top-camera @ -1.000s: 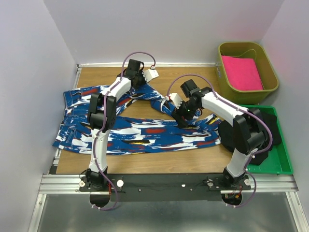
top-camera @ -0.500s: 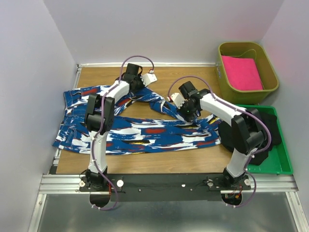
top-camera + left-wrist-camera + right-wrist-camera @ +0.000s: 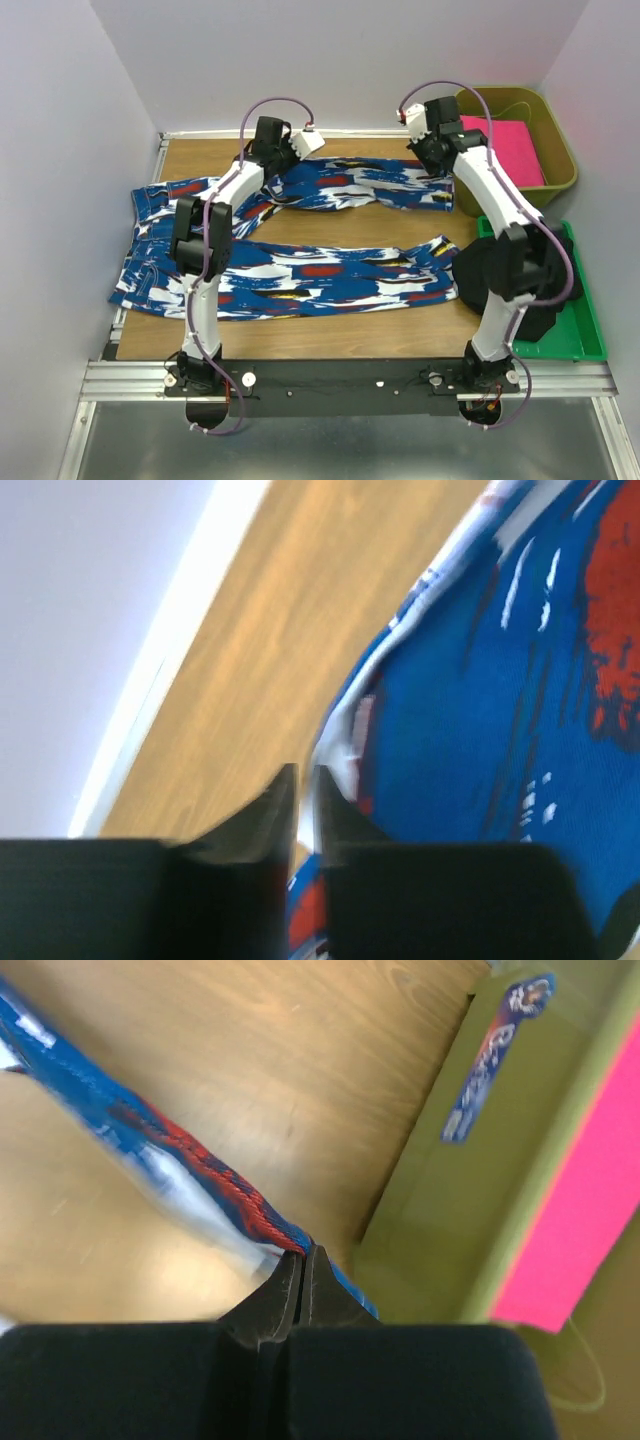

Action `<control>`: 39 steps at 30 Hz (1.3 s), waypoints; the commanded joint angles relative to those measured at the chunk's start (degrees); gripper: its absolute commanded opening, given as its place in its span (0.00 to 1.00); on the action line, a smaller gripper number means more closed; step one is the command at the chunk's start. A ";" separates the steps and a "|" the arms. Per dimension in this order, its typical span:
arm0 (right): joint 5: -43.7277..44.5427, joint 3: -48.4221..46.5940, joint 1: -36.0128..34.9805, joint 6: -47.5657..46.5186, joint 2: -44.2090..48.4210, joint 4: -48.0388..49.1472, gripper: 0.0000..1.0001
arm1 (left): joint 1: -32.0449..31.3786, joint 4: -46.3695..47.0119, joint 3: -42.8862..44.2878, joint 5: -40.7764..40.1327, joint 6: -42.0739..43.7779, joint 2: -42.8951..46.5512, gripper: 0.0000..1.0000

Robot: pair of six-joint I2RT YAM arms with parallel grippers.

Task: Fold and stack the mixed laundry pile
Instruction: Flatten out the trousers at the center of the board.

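Overhead, the long blue cloth (image 3: 320,275), soft and blotched with white, red and black, lies on the wooden table (image 3: 400,225) in two bands joined at the left. The far band runs between the left gripper (image 3: 288,158) and the right gripper (image 3: 432,152). The near band lies flat and lightly wrinkled. The plain black garment (image 3: 548,322) sits bunched in a green plastic tray (image 3: 590,340) at the right, partly behind the right arm. Beyond it an olive bin (image 3: 505,92) holds a folded pink cloth (image 3: 505,150). Pale walls close in the table, and a metal rail (image 3: 350,375) carries the arm bases.

The left wrist view is blurred. Its dark fingers (image 3: 270,810) stand almost together with a thin slit between them, and the cloth's hem lies right at the tips. Whether they pinch it I cannot tell. Bare wood grain and a white wall fill the left.

In the right wrist view the fingers (image 3: 270,1305) are clenched on the cloth's edge, which stretches away taut above the wood. The olive bin wall, bearing a blue label (image 3: 495,1050), stands just beside.
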State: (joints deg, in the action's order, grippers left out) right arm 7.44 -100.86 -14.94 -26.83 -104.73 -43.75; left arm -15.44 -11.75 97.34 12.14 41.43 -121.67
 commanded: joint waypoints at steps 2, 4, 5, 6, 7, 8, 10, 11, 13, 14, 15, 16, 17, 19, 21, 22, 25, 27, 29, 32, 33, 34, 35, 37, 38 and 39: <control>8.89 -14.78 -0.53 0.81 -20.82 1.56 0.01 | 1.90 0.59 8.04 -2.31 -7.50 -4.81 0.60; 9.87 -18.22 -0.53 1.25 -24.80 1.55 0.01 | 4.18 -0.55 5.94 -1.69 -7.77 -1.57 0.62; 10.74 -19.71 -0.44 1.08 -27.43 1.65 0.13 | 5.24 -0.73 2.19 -1.60 -7.42 0.01 0.62; 10.84 -20.95 -0.53 1.25 -28.76 1.39 0.25 | 6.03 -0.82 0.15 -1.77 -6.98 3.33 0.63; 10.58 -21.91 -0.53 2.04 -29.56 0.08 0.42 | 6.91 -1.60 -2.04 -1.77 -6.63 5.02 0.63; 10.14 -22.53 -0.53 2.48 -30.00 -0.11 0.68 | 8.74 -1.96 -6.33 -1.77 -6.28 6.69 0.63; 8.56 -21.67 -0.62 3.79 -28.61 0.76 0.71 | 10.51 -3.19 -10.48 -1.68 -5.05 10.74 0.62; 7.51 -20.79 -0.53 4.15 -27.47 1.29 0.72 | 11.91 -3.54 -13.98 -1.68 -4.61 11.53 0.62; 4.52 -17.10 -1.05 4.24 -24.48 2.78 0.71 | 13.33 -3.81 -16.91 -1.77 -4.34 12.68 0.60; 3.38 -15.87 -1.40 4.24 -23.69 3.92 0.68 | 13.94 -3.46 -19.10 -2.38 -4.34 12.60 0.57; 2.85 -13.60 -1.93 4.33 -23.16 4.89 0.67 | 14.99 -3.54 -19.55 -2.56 -4.51 11.90 0.56; 2.32 -13.23 -2.46 4.33 -22.81 5.33 0.66 | 15.00 -3.37 -19.82 -2.65 -4.69 11.37 0.55; 1.88 -13.22 -2.72 4.42 -22.98 5.51 0.63 | 16.66 -3.37 -19.73 -2.56 -5.21 10.67 0.51; -0.75 -13.92 -3.25 5.29 -23.59 5.16 0.60 | 18.25 -4.94 -18.86 -2.47 -5.31 7.60 0.47; -2.77 -15.68 -4.21 5.56 -25.96 2.97 0.58 | 19.30 -5.91 -16.93 -3.35 -5.39 4.09 0.41; -3.05 -16.47 -4.48 5.65 -26.84 2.27 0.58 | 20.61 -7.14 -16.40 -3.79 -4.96 3.03 0.39; -3.31 -19.37 -4.84 5.56 -31.40 -0.10 0.63 | 23.78 -8.12 -14.46 -7.73 -3.47 0.56 0.34; -3.40 -20.87 -4.75 5.12 -34.73 -2.21 0.68 | 25.54 -8.64 -12.97 -11.69 -2.59 -0.41 0.31; -2.26 -20.87 -4.75 4.16 -36.07 -2.31 0.70 | 27.38 -8.03 -12.53 -17.04 -1.01 -0.33 0.29; 2.74 -18.15 -4.66 3.63 -36.69 1.71 0.69 | 28.27 -5.84 -13.92 -19.25 0.67 2.21 0.29; 4.93 -16.75 -4.57 3.45 -36.51 2.87 0.69 | 28.27 -5.40 -14.45 -18.39 0.84 4.83 0.30; 5.65 -16.65 -4.49 3.28 -36.25 3.75 0.68 | 28.27 -5.56 -14.98 -15.86 1.19 6.60 0.32; 6.35 -16.56 -4.40 3.01 -36.34 4.37 0.68 | 28.10 -5.22 -15.68 -10.18 1.55 8.62 0.35; 8.28 -16.91 -4.22 2.75 -36.16 4.54 0.67 | 25.47 -5.65 -17.97 -8.20 1.89 12.85 0.41; 8.73 -16.74 -4.22 2.40 -36.07 5.59 0.67 | 24.07 -5.74 -18.50 -6.36 2.25 13.82 0.45; 9.08 -16.74 -4.05 2.05 -36.07 5.78 0.67 | 22.92 -5.74 -19.63 -5.91 1.99 15.04 0.47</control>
State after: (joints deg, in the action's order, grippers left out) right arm 11.00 -119.57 -19.81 -23.09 -138.76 -39.18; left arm 11.81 -16.64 80.38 1.41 41.28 -114.93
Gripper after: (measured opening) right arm 0.669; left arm 0.424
